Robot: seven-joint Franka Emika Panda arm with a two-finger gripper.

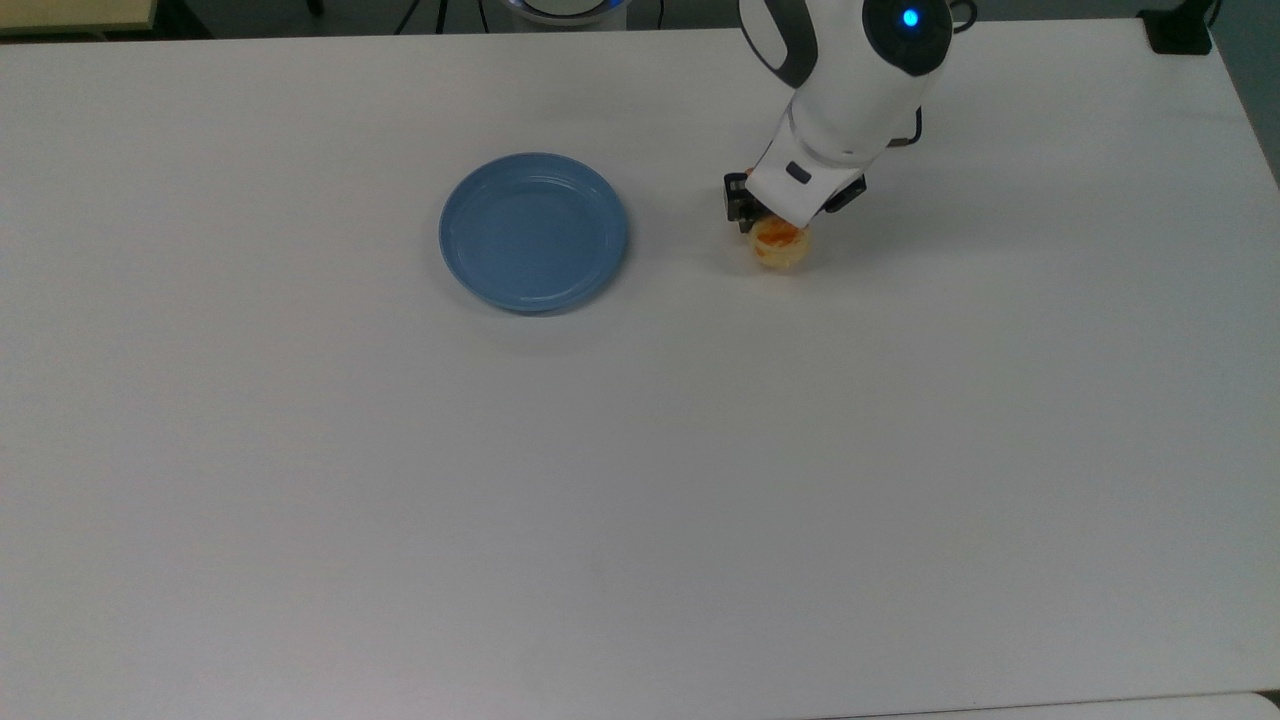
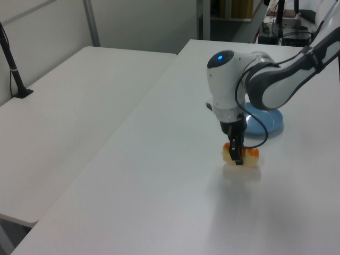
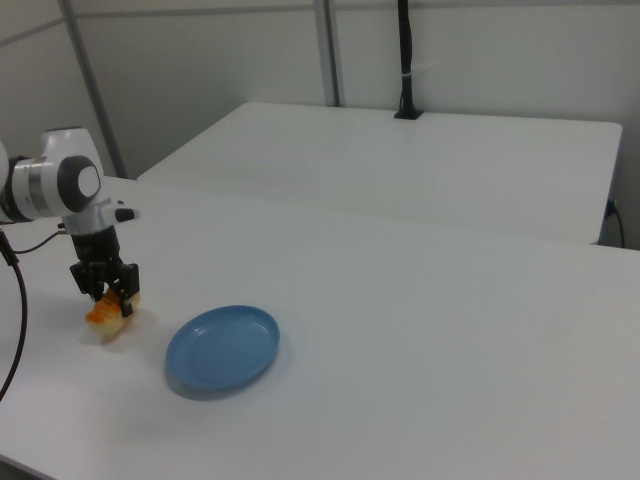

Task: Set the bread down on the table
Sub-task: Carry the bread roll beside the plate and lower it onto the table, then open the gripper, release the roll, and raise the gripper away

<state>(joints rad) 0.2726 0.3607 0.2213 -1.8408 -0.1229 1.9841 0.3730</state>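
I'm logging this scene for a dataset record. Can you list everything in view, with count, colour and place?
Small oblong pale-yellow bread loaf with orange-brown glazed top: one, between the opening fingers of the hand, at or just above the tabletop, apart from the plate, toward the top view's right of it.
Round blue plate: one, blue, on the table with nothing in it.
Large white rectangular table: one, white, carrying the plate.
Second white table: one, white, next to the first.
Black post: one, black, standing on the second table.
White and grey robot arm: one, reaching over the table.
Hand: one, black, opening around the loaf.
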